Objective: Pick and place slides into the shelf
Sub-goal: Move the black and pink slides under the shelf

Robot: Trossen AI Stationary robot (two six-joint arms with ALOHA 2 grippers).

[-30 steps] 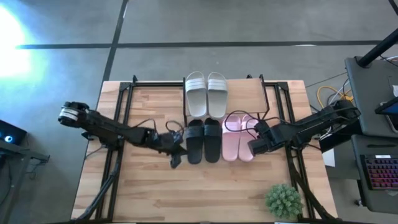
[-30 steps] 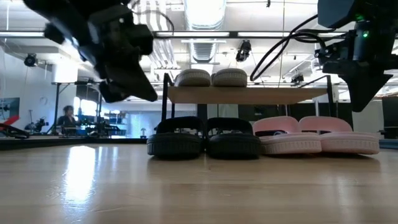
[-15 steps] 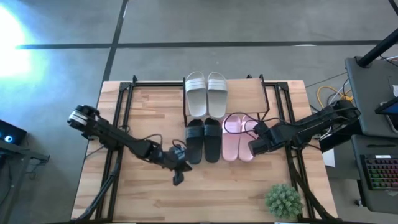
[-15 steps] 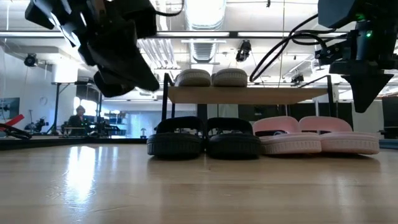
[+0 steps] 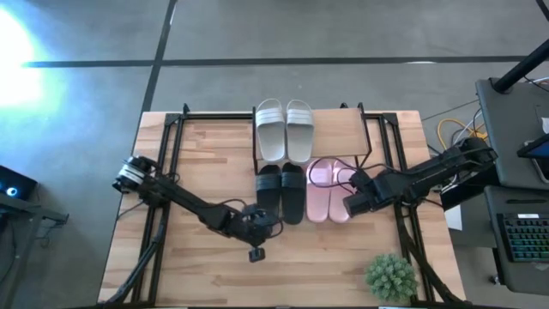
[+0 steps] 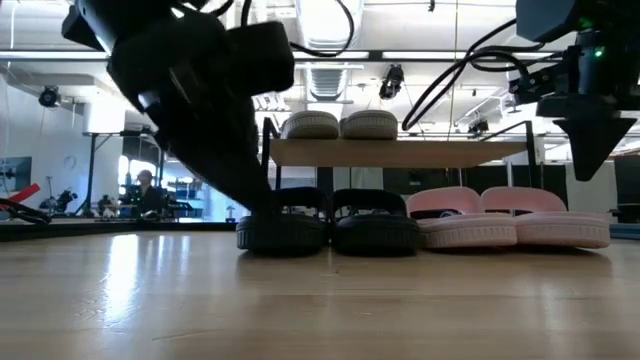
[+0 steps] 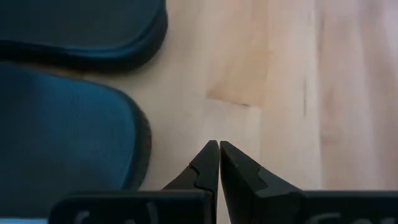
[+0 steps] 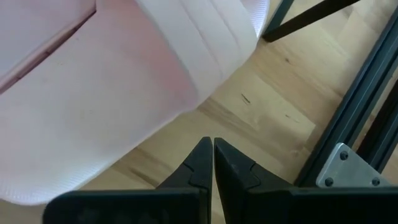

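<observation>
Pale grey rubber slides (image 5: 285, 129) sit atop the low wooden shelf (image 5: 339, 129); black pair (image 5: 281, 193) and pink pair (image 5: 328, 189) lie beneath it. Left pincer (image 5: 256, 251) near the black pair and right pincer (image 5: 349, 206) beside the pink pair are both fully closed, empty. Placement looks finished; next, nudge the black pair further in.

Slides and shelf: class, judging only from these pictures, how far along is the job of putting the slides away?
Done: the pale grey pair lies on the shelf board. The black pair and pink pair sit side by side on the tabletop, their far ends under the shelf. In hand: nothing. The left tool is shut beside the black pair, the right tool shut beside the pink pair. Left: little, perhaps nudging the lower pairs further in.
</observation>
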